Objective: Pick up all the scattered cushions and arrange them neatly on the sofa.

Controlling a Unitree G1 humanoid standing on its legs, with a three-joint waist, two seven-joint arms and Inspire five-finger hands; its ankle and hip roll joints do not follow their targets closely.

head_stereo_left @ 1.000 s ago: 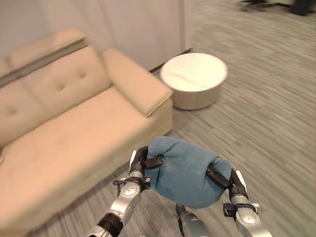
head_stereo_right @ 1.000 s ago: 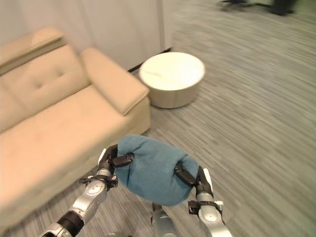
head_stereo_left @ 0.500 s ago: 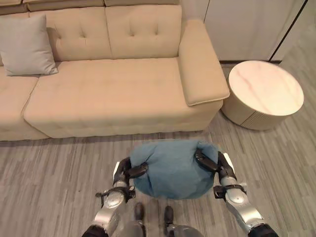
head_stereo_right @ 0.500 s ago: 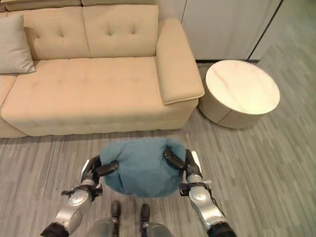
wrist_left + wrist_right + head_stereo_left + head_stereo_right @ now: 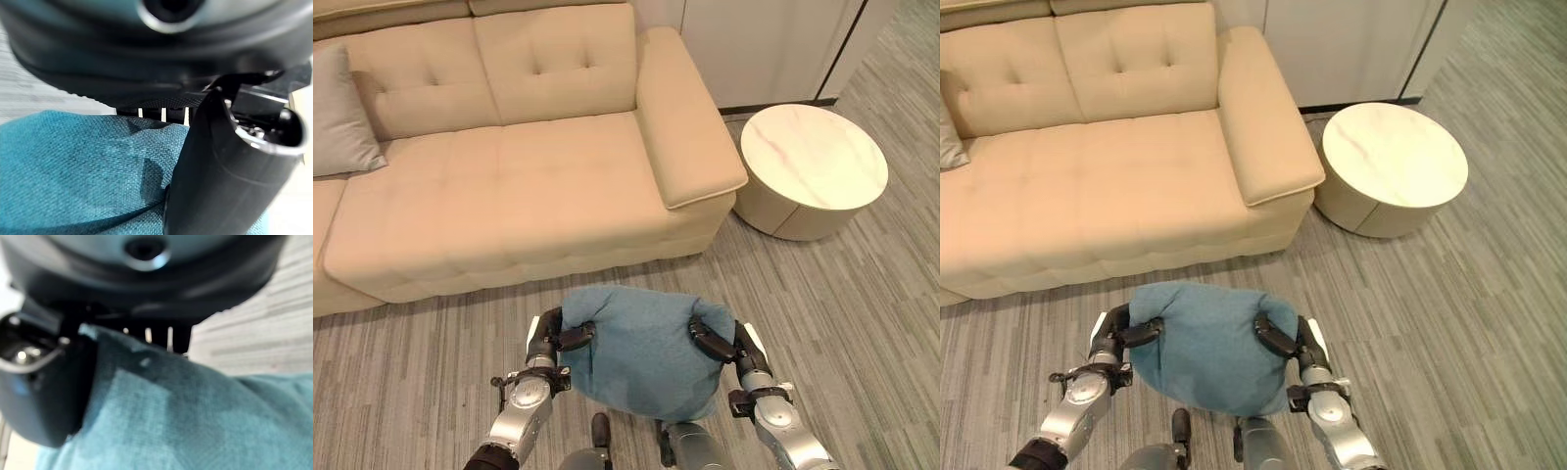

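A: While the teal cushion hangs above the striped floor, where does it sit relative to the sofa?

B: In front of the seat, apart from it, pinched between both hands. Left hand clamps one end, thumb curled over the fabric; right hand clamps the other end likewise.

A: Other items?

B: Grey cushion upright against the backrest at the sofa's left. Round white table beside the right armrest.
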